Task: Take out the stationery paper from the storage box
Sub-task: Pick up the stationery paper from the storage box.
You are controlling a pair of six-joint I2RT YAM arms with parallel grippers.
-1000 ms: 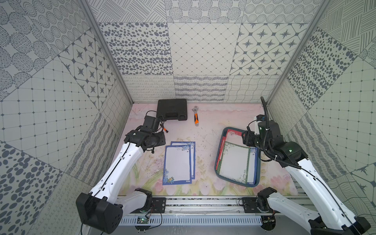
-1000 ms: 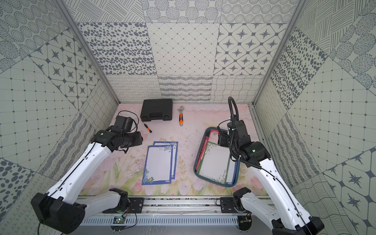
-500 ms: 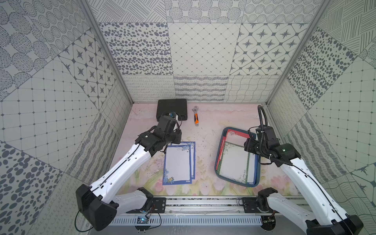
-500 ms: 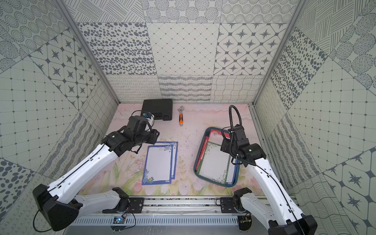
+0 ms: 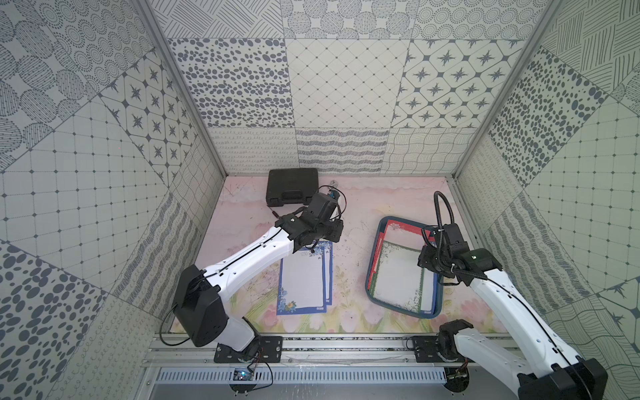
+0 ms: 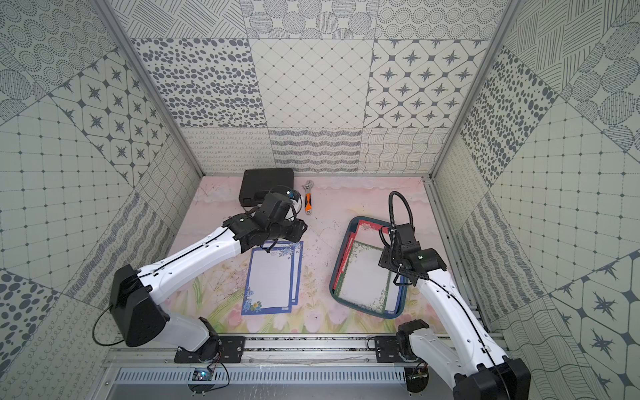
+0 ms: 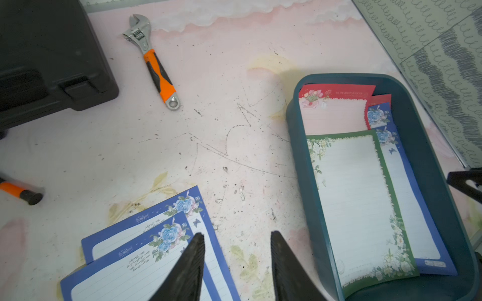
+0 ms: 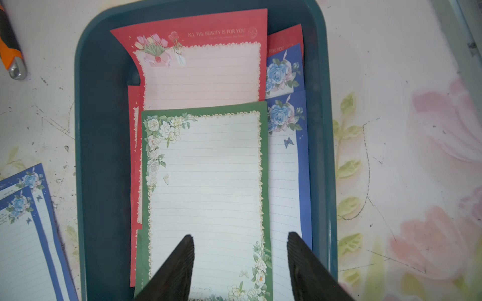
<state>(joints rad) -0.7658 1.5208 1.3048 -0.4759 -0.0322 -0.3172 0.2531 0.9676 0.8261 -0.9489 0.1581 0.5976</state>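
Against the back wall on the left of the table (image 5: 353, 207) we saw a black tool case (image 5: 292, 187). Just beside it in the left wrist view lay the orange-and-black end of a small tool (image 7: 19, 191), the rest of it cut off. The left gripper (image 7: 236, 234) hung over the far end of two blue-bordered sheets (image 5: 304, 280) of the stationery paper. Its jaws were moderately apart, with nothing between them. Those two sheets lay flat on the table outside the box, one overlapping the other and slightly offset. An orange-handled wrench (image 6: 307, 202) lay near the case, apart from it and from the sheets.

Further right stood the storage box (image 8: 104, 156), slightly askew to the table edges and well apart from the two sheets. The rest of the paper was in it, leaving a strip of the box floor bare on the side nearer the two sheets. A green-bordered sheet (image 8: 206, 182) lay on top. A red-bordered sheet (image 8: 203, 75) stuck out from under its far end. Two more blue-bordered ones (image 8: 284, 166) showed along the opposite side. The right gripper (image 8: 240, 235) was over the near end of the green-bordered sheet. Its jaws stood apart and gripped nothing. Its tips did not touch the paper.
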